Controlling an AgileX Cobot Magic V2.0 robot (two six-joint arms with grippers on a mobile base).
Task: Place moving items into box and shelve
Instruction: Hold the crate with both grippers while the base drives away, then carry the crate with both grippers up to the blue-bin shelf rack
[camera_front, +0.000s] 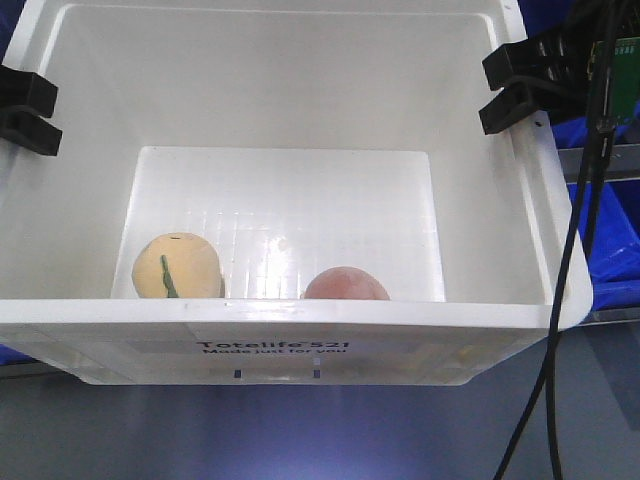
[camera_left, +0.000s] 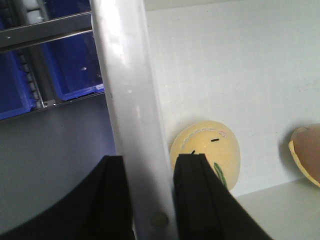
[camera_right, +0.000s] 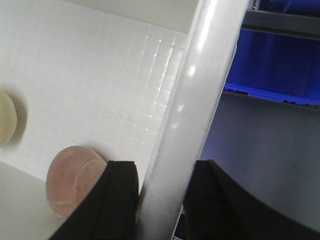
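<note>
The white box (camera_front: 100, 312) fills the front view and carries the print "Totelife 521". Both moving items lie on its floor near the front wall: the pale yellow toy (camera_front: 178, 268) with a green stripe at the left, the pink toy (camera_front: 345, 285) right of centre. My left gripper (camera_front: 25, 110) clamps the left rim, one finger outside and one inside, as the left wrist view shows (camera_left: 150, 160), with the yellow toy (camera_left: 210, 150) just beyond the inner finger. My right gripper (camera_front: 525, 85) clamps the right rim (camera_right: 165, 167), beside the pink toy (camera_right: 72, 185).
Blue plastic bins (camera_front: 610, 240) stand on a shelf to the right, and more blue bins (camera_left: 70, 65) sit behind a metal roller rail (camera_left: 45, 30) on the left. A black cable (camera_front: 560, 300) hangs down past the box's right front corner. Grey floor lies below.
</note>
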